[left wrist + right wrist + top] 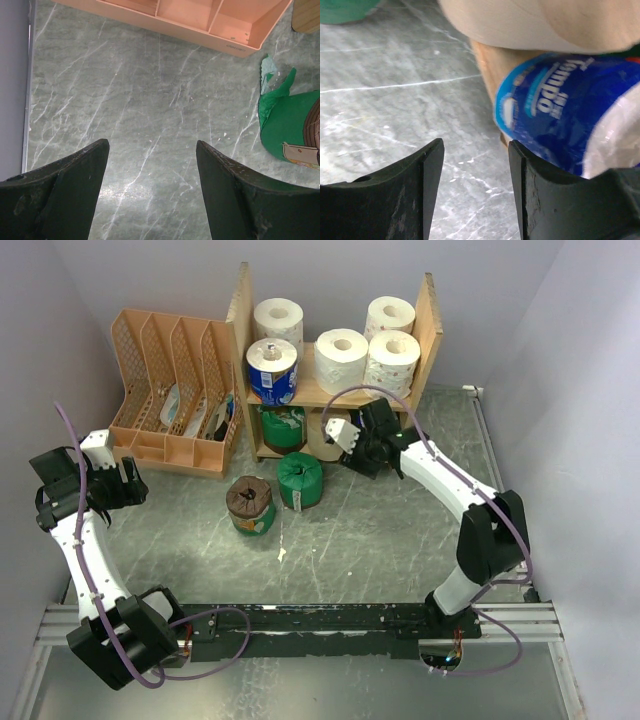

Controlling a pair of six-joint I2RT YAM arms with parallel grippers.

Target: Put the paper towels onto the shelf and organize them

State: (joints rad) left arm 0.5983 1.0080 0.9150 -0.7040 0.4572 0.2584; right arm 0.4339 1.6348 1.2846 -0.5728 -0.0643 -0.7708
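The left pincer (pixel 151 150) stands wide open and holds nothing; only the bare table (pixel 125 90) shows between its jaws. A green-wrapped roll (pixel 285 125) with a brown band lies on the table ahead and to the right of this pincer, apart from both fingers. The peach file rack (pixel 200 20) stands farther ahead. The right pincer (pixel 476 150) is partly open with nothing in the gap; table surface shows between its fingers. A blue-wrapped roll (pixel 555 105) lies just beyond its right-hand finger, outside the jaws. The view is blurred, so contact between finger and roll cannot be determined. Seen from above, this pincer sits at the front of the lower tier of the shelf (pixel 433 315). Above the pincer, the upper tier carries four white rolls (pixel 341 358) and one blue roll (pixel 272 370). A green roll (pixel 283 427) occupies the lower tier beside the pincer. Another green roll (pixel 300 480) stands on the table near it, clear of the fingers.
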